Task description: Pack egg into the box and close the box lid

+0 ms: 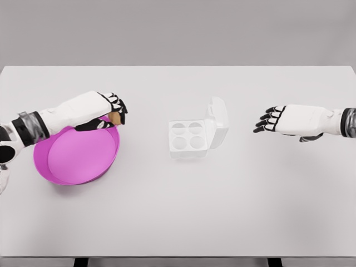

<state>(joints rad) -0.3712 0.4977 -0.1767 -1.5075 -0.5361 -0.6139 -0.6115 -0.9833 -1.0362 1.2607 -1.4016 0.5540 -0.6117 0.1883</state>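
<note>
We count one white table [178,222], one pink bowl [78,158], one white egg box [197,130], one egg [115,117] and two hands.

The egg box sits near the middle of the table. It has four round cups, two in front and two behind, and all four show nothing inside. Its lid [218,119] is up and leans back toward 2 o'clock from the cups.

The pink bowl is at 9 o'clock from the box, well apart from it. We see only its smooth pink floor and rim.

The left hand [108,111] comes in from the left edge and reaches over the far rim of the bowl, at about 1 o'clock on the bowl. Its black fingers [118,103] are curled tight around the small tan egg, so the hand is gripping the egg. Only a bit of the egg peeks out between the fingers and the thumb. The arm lies low and slants up from 8 o'clock toward 2 o'clock. We cannot tell if the egg touches the bowl.

The right hand [286,119] comes in from the right edge, at 3 o'clock from the box and well apart from it. Its fingers [267,119] are spread loose and point at the box, toward 9 o'clock. It holds nothing and touches nothing. Its palm faces down over the table.
</note>
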